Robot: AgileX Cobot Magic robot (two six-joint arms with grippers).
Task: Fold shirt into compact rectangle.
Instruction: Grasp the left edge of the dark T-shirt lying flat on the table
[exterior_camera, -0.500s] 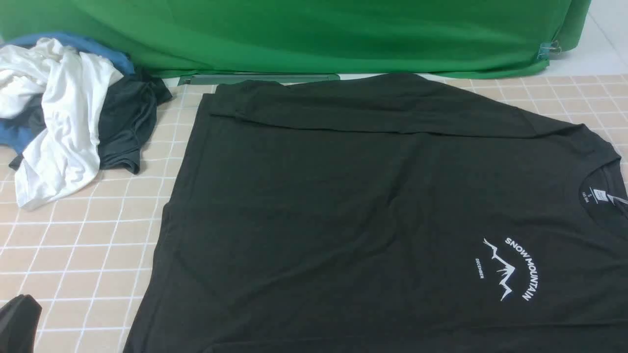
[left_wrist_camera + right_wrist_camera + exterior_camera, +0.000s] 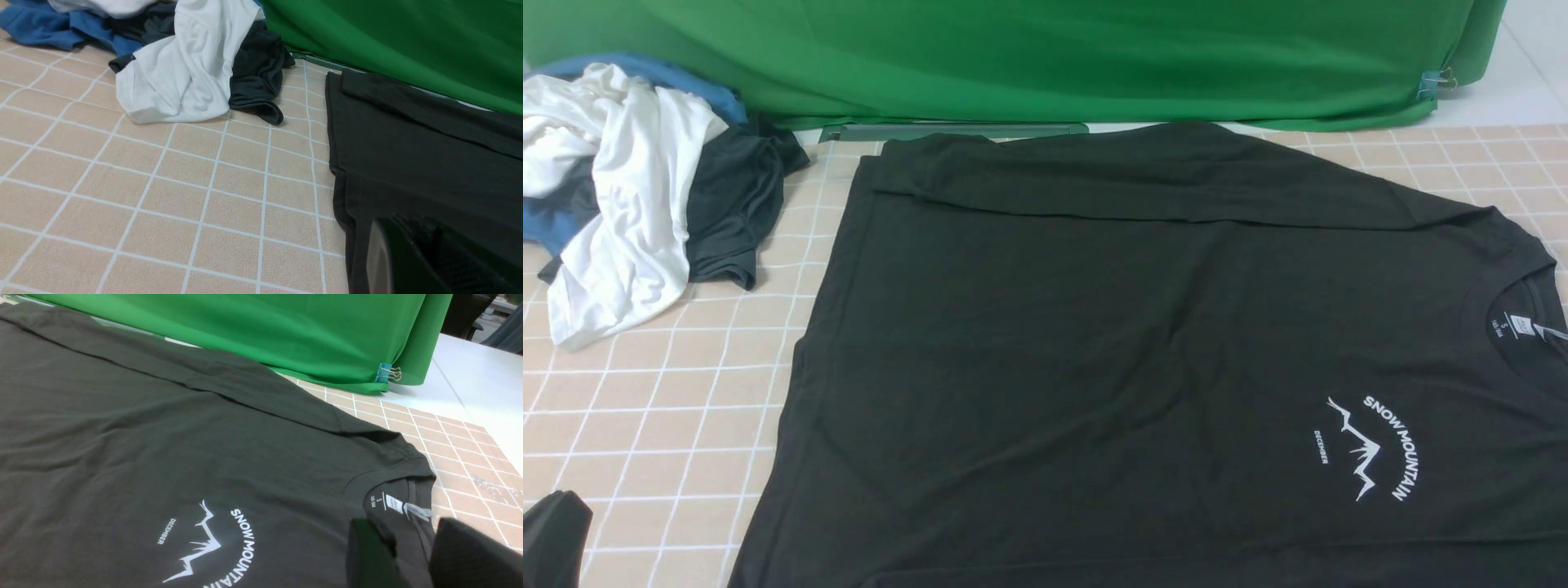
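Treat the shirt, spread flat across the middle and right of the tiled table with its collar to the right, as soft, light and limp, pinching hem and shoulder edges only, with the left gripper closed and empty at near left and the right gripper parted beside the collar.

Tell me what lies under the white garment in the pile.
A blue garment and a dark grey-green garment poke out from under the white garment. How far they reach beneath it, and anything else there, is covered.
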